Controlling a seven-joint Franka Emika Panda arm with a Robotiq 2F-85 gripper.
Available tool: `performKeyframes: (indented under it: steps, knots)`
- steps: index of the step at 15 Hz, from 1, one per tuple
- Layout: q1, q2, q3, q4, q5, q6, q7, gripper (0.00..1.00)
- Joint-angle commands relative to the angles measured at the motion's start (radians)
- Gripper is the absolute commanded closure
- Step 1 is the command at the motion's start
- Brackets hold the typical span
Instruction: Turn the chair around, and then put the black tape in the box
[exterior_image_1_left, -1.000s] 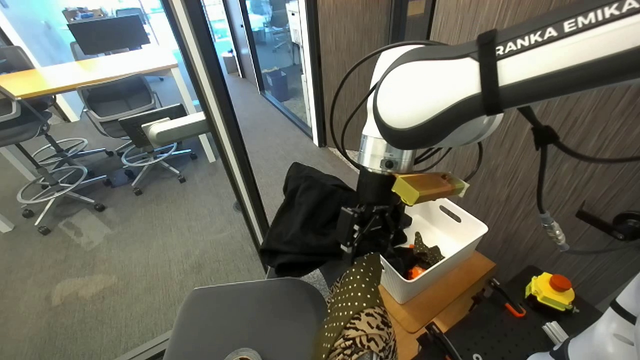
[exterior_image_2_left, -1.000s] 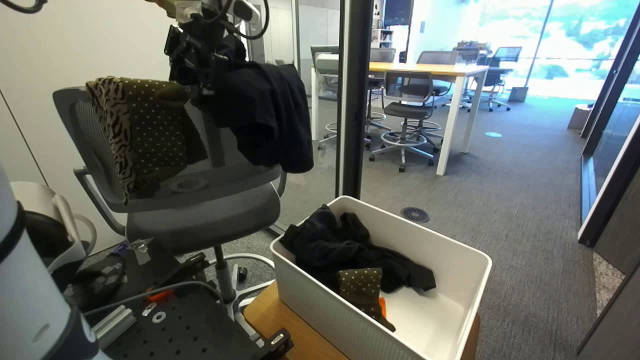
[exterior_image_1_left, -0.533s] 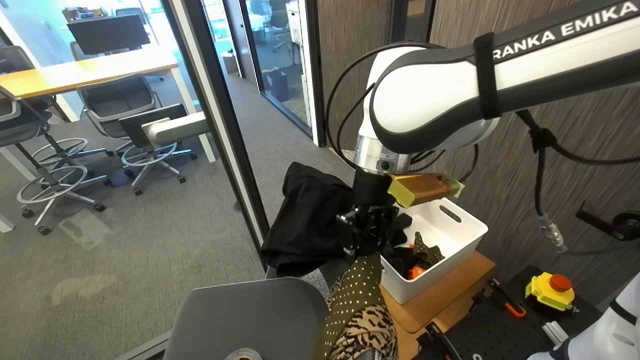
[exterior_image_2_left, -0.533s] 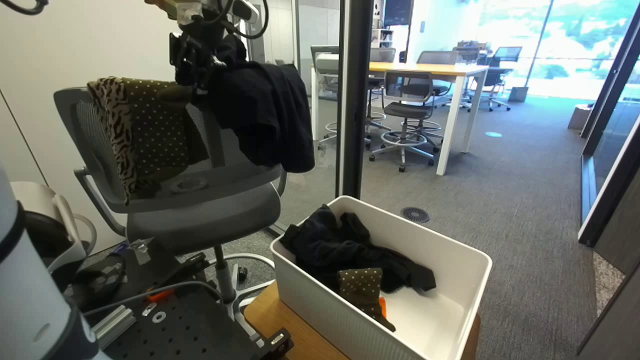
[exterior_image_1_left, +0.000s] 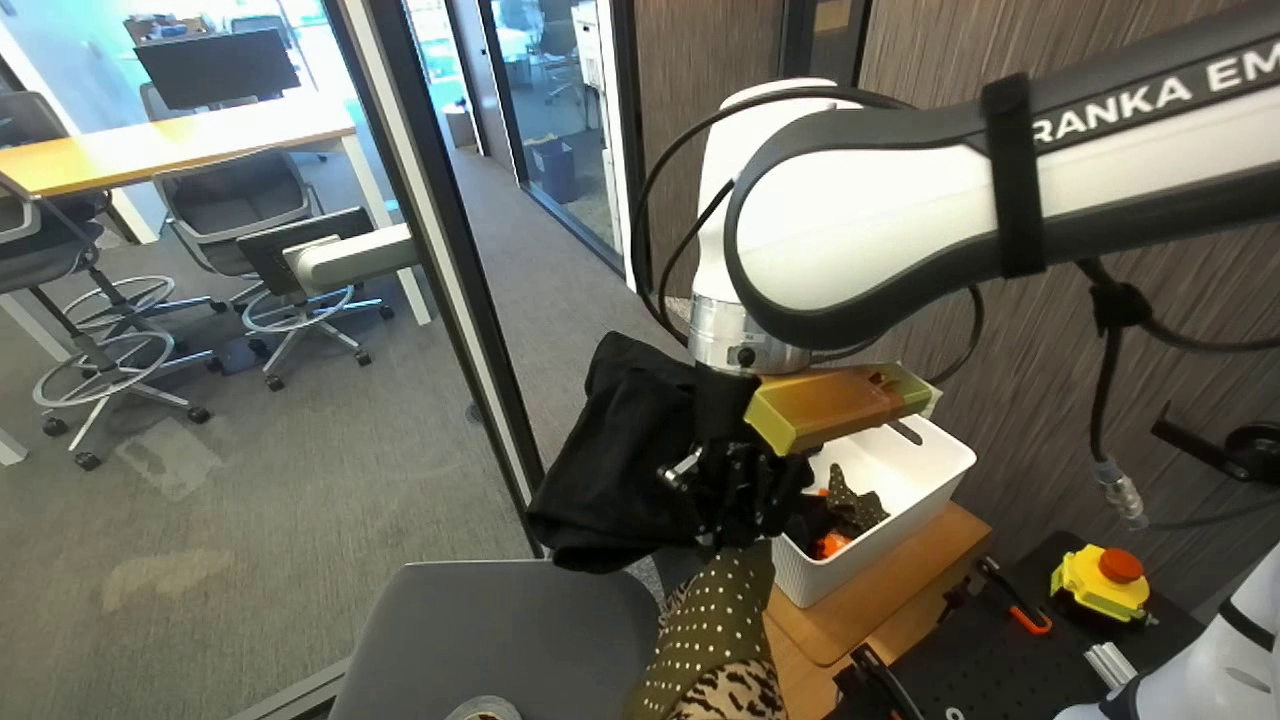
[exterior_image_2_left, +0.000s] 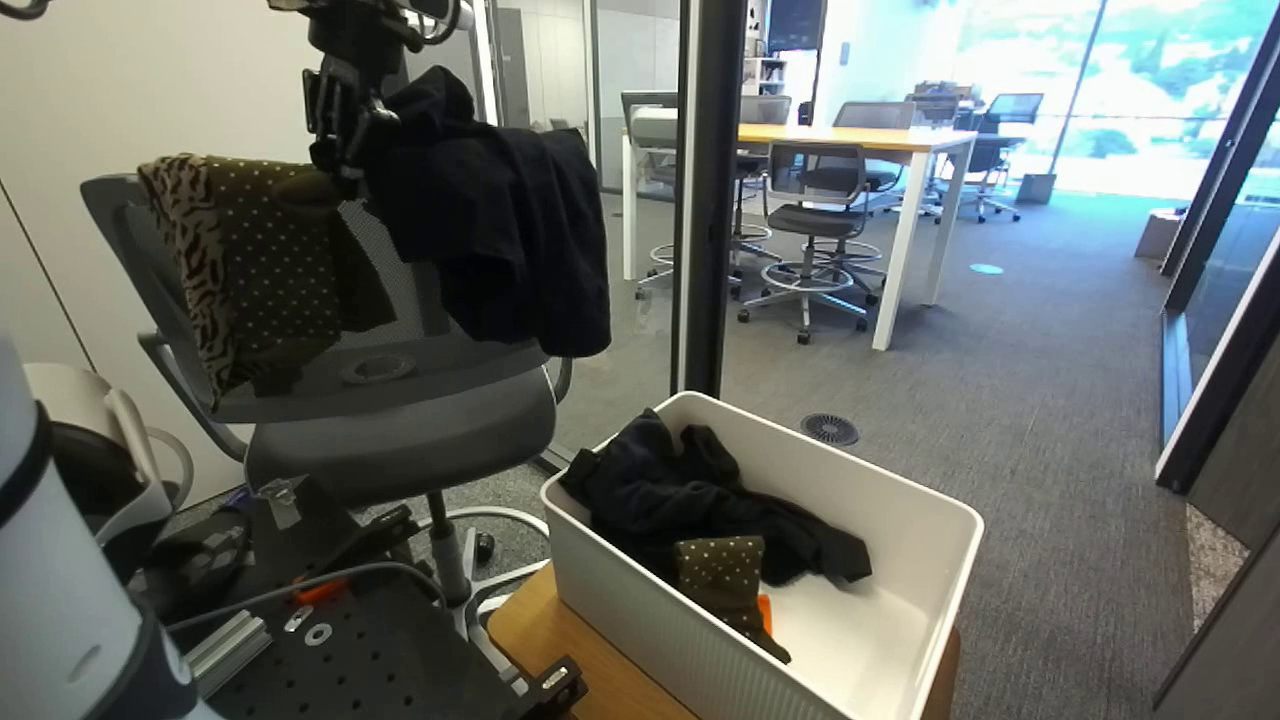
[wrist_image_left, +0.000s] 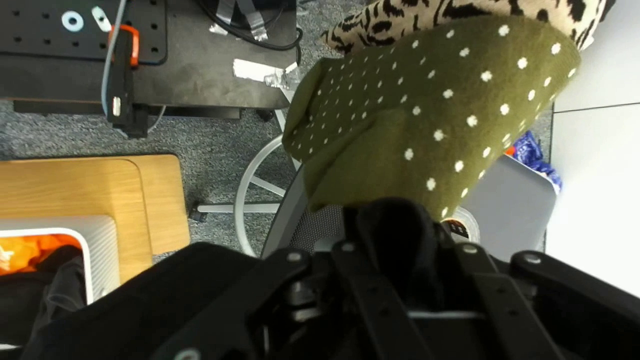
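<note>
The grey chair (exterior_image_1_left: 500, 630) has its mesh back facing the white box (exterior_image_2_left: 640, 615). Black cloth (exterior_image_2_left: 500, 230) and a polka-dot cloth (wrist_image_left: 450, 105) drape over that back. My gripper (wrist_image_left: 395, 220) is shut at the top of the back, where the two cloths meet, with a dark bulge between its fingers. This appears to be the cloth-covered chair back; the rim itself is hidden. In an exterior view the gripper (exterior_image_1_left: 730, 535) is mostly lost against black fabric. A ring-shaped roll (wrist_image_left: 473, 228) on the seat, apparently the black tape, looks silvery at its side.
Dark and spotted cloths and something orange (exterior_image_1_left: 833, 544) lie in the box, which stands on a wooden stand (wrist_image_left: 165, 210). A perforated black bench (exterior_image_2_left: 350, 650) with tools is beside it. A glass partition post (exterior_image_2_left: 705, 200) rises close to the chair.
The gripper has closed at the chair back's top. Chair and cloths have since shifted slightly along with the arm; box and its contents have stayed put.
</note>
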Motion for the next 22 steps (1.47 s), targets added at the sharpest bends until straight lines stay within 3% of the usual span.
performKeyframes:
  steps: [1,7,11,12,13,16,19,22]
  knots:
    - [0.025,-0.009,0.089,0.075,-0.097,-0.153,0.189,0.88]
    - [0.029,0.046,0.27,0.252,-0.316,-0.223,0.678,0.88]
    - [0.028,0.049,0.353,0.336,-0.502,-0.318,0.854,0.87]
    - [0.025,0.042,0.359,0.346,-0.546,-0.342,0.869,0.43]
    - [0.021,0.035,0.365,0.354,-0.588,-0.363,0.882,0.43]
    - [0.003,-0.003,0.359,0.455,-0.724,-0.468,0.847,0.2]
    - [-0.013,-0.055,0.311,0.516,-0.803,-0.525,0.806,0.01]
    - [-0.039,-0.089,0.252,0.468,-0.882,-0.523,0.8,0.0]
